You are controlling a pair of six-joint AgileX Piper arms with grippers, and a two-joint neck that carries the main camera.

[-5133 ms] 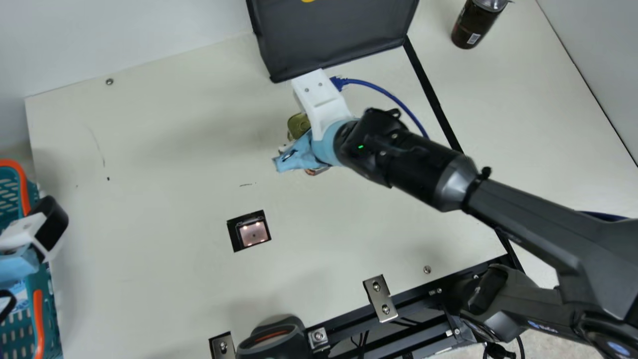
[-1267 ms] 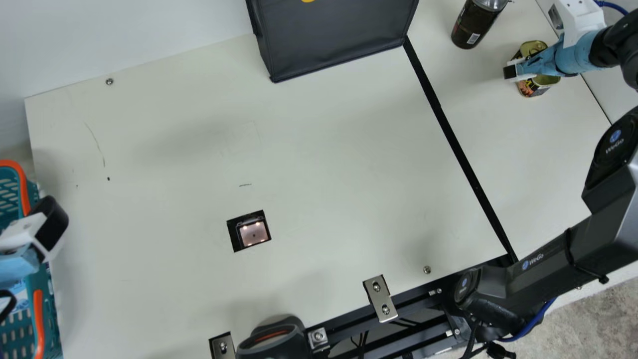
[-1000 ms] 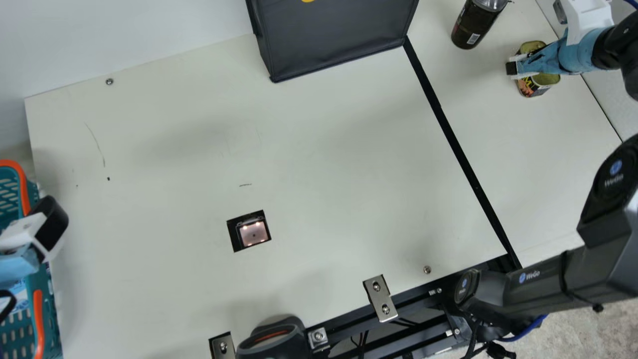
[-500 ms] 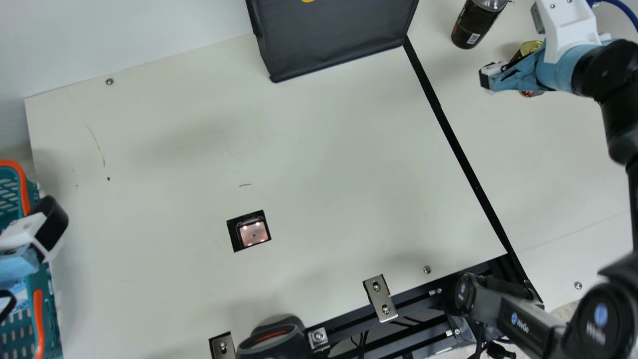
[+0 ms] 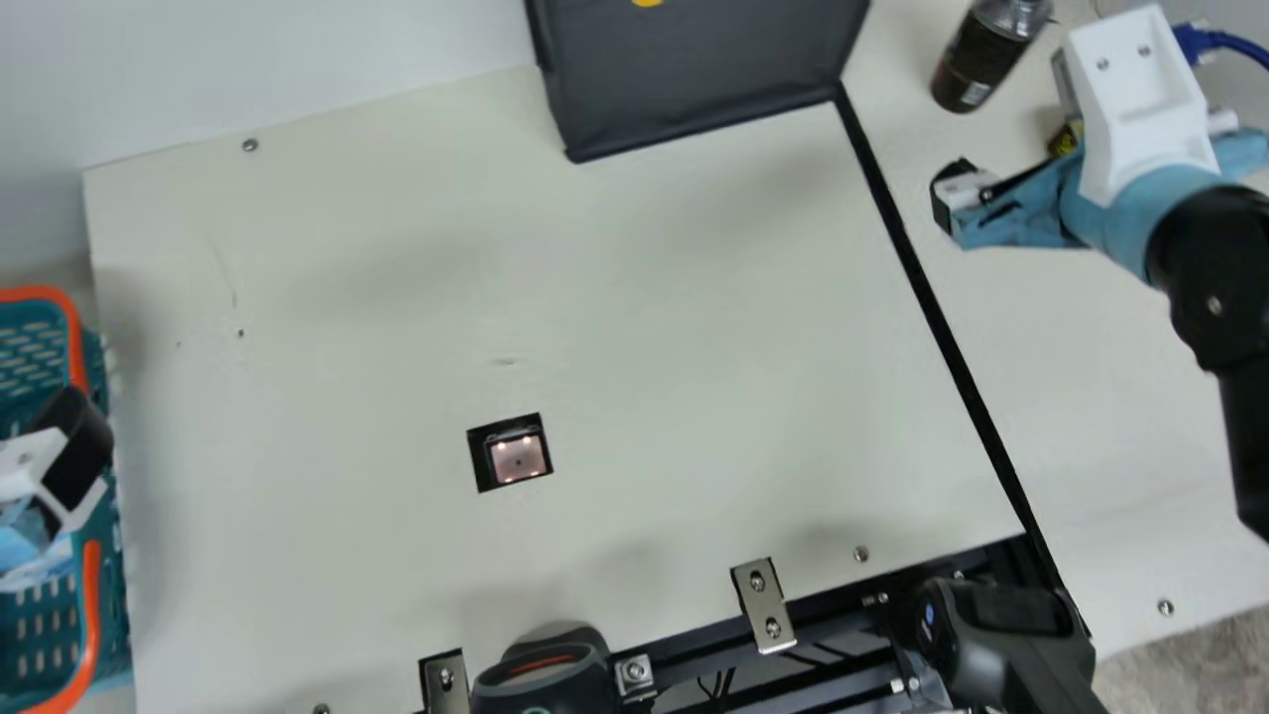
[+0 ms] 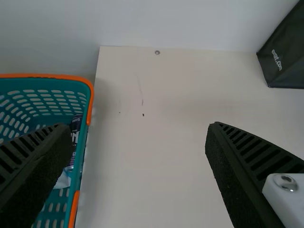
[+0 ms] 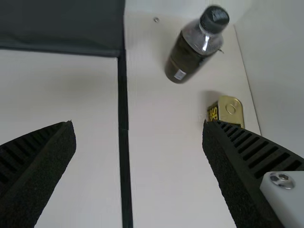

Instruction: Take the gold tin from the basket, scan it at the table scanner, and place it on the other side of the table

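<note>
Stage: placement, judged complete. Gold tin (image 7: 232, 112) stands on the tabletop (image 5: 694, 317), two o'clock from the scanner (image 5: 519, 458) in the main view, near the bottle (image 5: 977, 64). Right gripper (image 7: 138, 124): fingers apart, empty. Left gripper (image 6: 138, 127), nine o'clock: likewise. Next move: right arm should withdraw, avoiding tin and bottle.
</note>
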